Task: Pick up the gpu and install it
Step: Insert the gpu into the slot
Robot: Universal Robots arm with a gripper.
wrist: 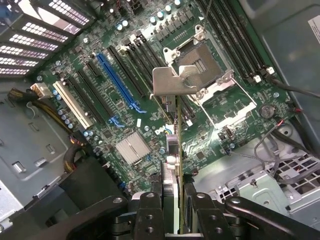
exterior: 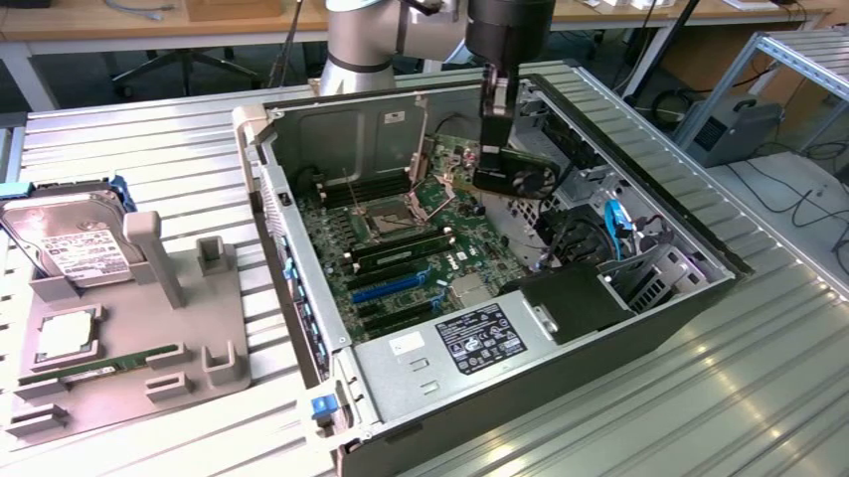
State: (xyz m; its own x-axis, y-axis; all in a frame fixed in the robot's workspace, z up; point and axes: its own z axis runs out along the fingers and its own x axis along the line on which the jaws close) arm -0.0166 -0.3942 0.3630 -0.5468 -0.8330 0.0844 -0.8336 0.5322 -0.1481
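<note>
Claw [wrist: 174,202] is clamped on the gpu [wrist: 172,150]. In the wrist view its two black fingers [wrist: 149,212] stand on either side of the card and press on its flat faces, so the card is seen edge-on between them. The pale metal bracket is at the end of the card farthest from the fingers. It appears over the motherboard [wrist: 125,115], between the blue slot [wrist: 119,82] and the open processor socket [wrist: 202,70]. I cannot tell whether the card touches any slot.

In the exterior view the arm [exterior: 358,40] comes in from the upper edge, behind the computer case [exterior: 663,328]. Its black wrist part points straight down into the open case. The fingers reach below the rim, and the dark card hangs at their tips, inside the case and above the board. It is toward the exterior view's right of the socket and near the bundle of black cables [exterior: 571,238].

The case lies on its side on the ribbed metal counter [exterior: 159,149], with the power supply [exterior: 464,343] at its near end. On the exterior view's left, well apart from the claw, a grey holder [exterior: 199,348] carries a hard drive [exterior: 74,248] and a slim green memory stick [exterior: 99,366].
</note>
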